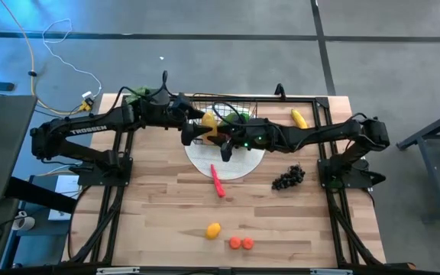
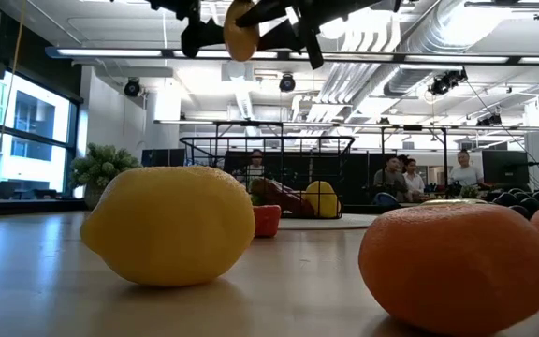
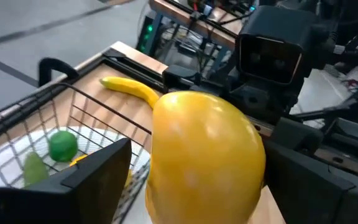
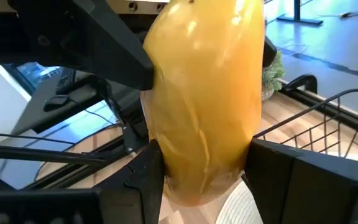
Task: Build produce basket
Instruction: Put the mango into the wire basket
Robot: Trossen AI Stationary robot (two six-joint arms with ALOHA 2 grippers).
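A yellow-orange mango (image 1: 209,122) hangs in the air above the near edge of the black wire basket (image 1: 231,103), between both grippers. My left gripper (image 3: 197,165) comes from the table's left and my right gripper (image 4: 204,177) from the right, only the right one shut on the mango. Green produce (image 3: 58,149) lies inside the basket. The banana (image 1: 299,118) lies right of the basket. The red chilli (image 1: 218,182), grapes (image 1: 289,178), a lemon (image 1: 214,230) and two mandarins (image 1: 241,243) rest on the table. My left gripper is closing on the mango's upper part (image 3: 166,124) with its two fingers (image 4: 114,59), coming about level from the table's left. The mango is lifted clear of the basket and table. My right gripper pinches the mango's other end (image 4: 197,180) between its two fingers (image 4: 145,180), coming from the table's right, opposite the left gripper. The mango stands lengthwise out of the fingers, clear of everything below.
A round white plate (image 1: 243,164) lies just nearer than the basket, under the two grippers. The near half of the table holds only the lemon (image 2: 171,225) and two mandarins (image 2: 452,267). People sit in the room beyond the far edge (image 2: 410,178).
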